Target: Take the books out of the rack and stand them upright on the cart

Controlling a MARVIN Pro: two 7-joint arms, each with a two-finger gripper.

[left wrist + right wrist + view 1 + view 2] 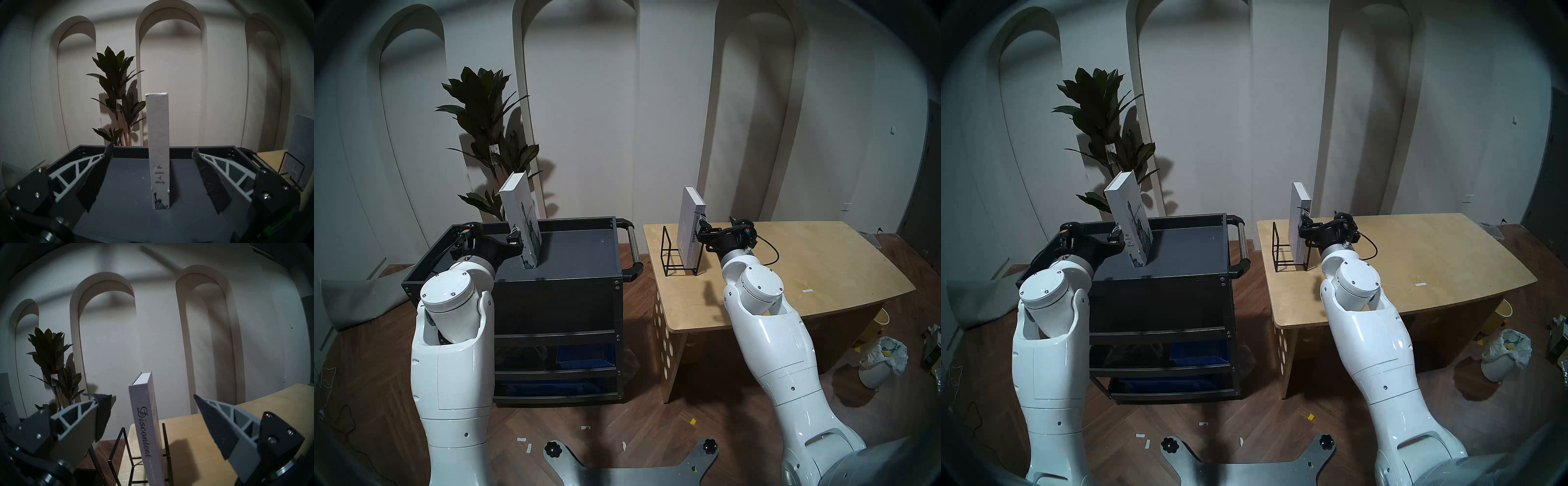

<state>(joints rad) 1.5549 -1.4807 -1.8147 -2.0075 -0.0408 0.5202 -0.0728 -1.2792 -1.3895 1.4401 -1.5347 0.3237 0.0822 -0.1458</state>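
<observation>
Left gripper (515,237) in head view: wide open, empty, beside white book (521,220) upright on cart (578,251). Right wrist view: right gripper (153,400) spread wide, nothing held, straddling Discontent book (146,422) in rack (119,446). Risk: off-centre squeeze tips bk or drags rack w/ it.

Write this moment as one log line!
white Liberty book: upright on black cart | grey Discontent book: in wire rack | both grippers open

The small print under "Discontent" on the grey book's spine (149,470) is too blurred to read.
</observation>
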